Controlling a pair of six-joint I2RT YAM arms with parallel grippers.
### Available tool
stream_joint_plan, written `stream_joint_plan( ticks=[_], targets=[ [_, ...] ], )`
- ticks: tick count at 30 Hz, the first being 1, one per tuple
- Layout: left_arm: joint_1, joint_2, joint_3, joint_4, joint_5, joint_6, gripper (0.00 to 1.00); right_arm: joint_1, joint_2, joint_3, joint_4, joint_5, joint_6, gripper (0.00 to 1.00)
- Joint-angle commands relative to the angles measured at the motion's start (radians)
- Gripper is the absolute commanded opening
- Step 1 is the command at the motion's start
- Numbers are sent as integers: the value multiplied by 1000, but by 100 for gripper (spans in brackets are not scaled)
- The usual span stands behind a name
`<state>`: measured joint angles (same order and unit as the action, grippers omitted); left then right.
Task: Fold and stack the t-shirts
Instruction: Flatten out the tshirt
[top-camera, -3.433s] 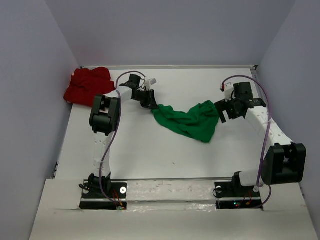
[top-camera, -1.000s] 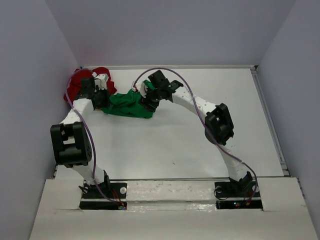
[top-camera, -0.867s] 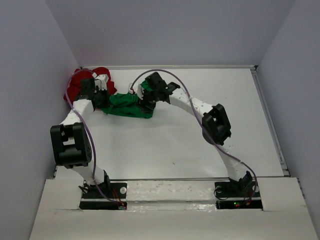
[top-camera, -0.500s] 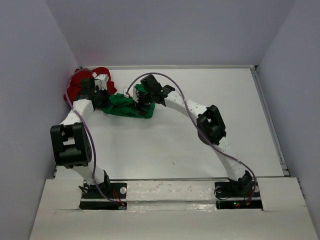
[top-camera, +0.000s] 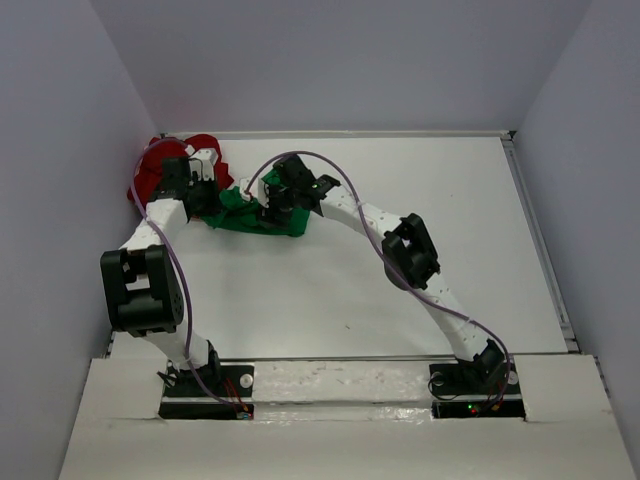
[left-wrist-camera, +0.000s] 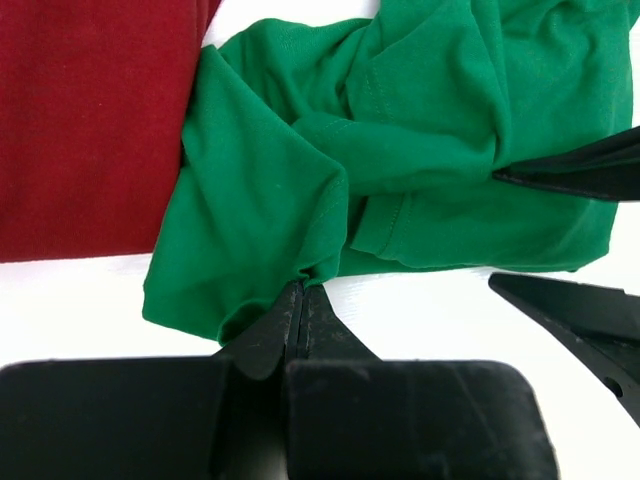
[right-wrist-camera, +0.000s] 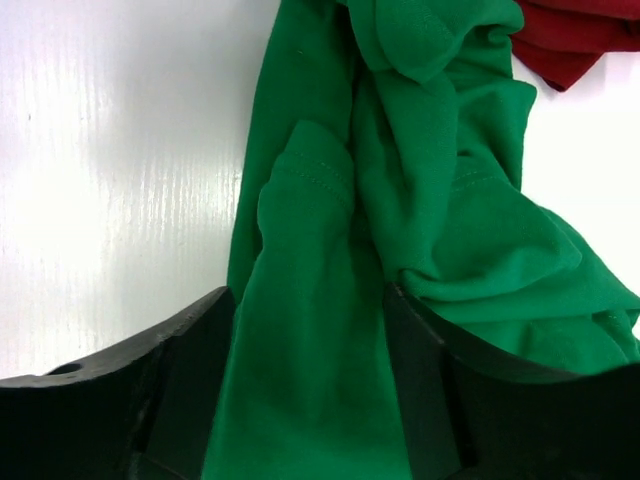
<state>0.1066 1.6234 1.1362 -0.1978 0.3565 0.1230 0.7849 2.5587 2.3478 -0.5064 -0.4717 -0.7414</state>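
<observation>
The left tool (left-wrist-camera: 302, 290) is fully closed, and between its two black fingertips it pinches a small fold of the bright green soft cloth t-shirt (left-wrist-camera: 440, 100). The right tool (right-wrist-camera: 305, 295) stands wide open. Its two black fingers (right-wrist-camera: 200, 350) are set on both sides of a long ridge of the same green cloth, which fills the gap between them, but they do not press on it. In the left wrist view the tips of these fingers are well apart, one on the green cloth and one over the bare white desk (top-camera: 400, 270).

The green t-shirt lies crumpled in a narrow heap at the far left part of the desk, between the two tools. Just beside it on the left, in the far left corner, lies the deep red soft cloth t-shirt (left-wrist-camera: 90, 120), also bunched. The edges of the two shirts touch.

The right white arm (top-camera: 400, 245) reaches across the desk from the right base to the heap, and a thin purple cable (top-camera: 300, 155) arches over its wrist. Pale grey walls (top-camera: 60, 150) stand close around the desk, and the red shirt lies right against the left one.
</observation>
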Motion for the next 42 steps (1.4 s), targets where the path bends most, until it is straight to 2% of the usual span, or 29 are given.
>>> stream_joint_plan(
  ticks=[1,3,4,5,8,12,13,16,20,23,27,35,38,42],
  targets=[
    [4,-30,-4,23,25,13,0,7,-23,-15,60,2,-12,65],
    [4,-28,-4,23,29,13,0,16,-28,-36,60,10,-12,59],
    [4,-30,-4,23,29,15,0,16,-31,-41,60,15,-9,49],
    [4,-30,-6,23,29,15,0,16,-31,-44,60,25,-6,45],
    [4,-33,-6,21,29,17,0,16,-29,-51,63,66,-15,41],
    [4,-36,-7,21,33,18,0,16,-25,-48,65,120,-29,16],
    [4,-37,-9,21,35,18,0,16,-26,-48,65,130,-29,1],
    [4,-40,-7,20,35,20,0,16,-35,-50,65,177,-27,0],
    [4,-37,-4,20,41,20,0,4,-55,-39,104,355,-30,0],
    [4,-39,0,17,45,20,0,-33,-106,-21,108,467,36,0],
    [4,-46,8,14,58,17,0,-62,-244,-120,114,617,43,0],
    [2,-76,14,9,94,7,0,-136,-558,-441,108,850,88,0],
    [4,-92,13,11,122,3,0,-163,-617,-542,91,906,109,0],
    [1,-97,10,9,156,-3,0,-185,-727,-692,71,907,126,0]
  ],
)
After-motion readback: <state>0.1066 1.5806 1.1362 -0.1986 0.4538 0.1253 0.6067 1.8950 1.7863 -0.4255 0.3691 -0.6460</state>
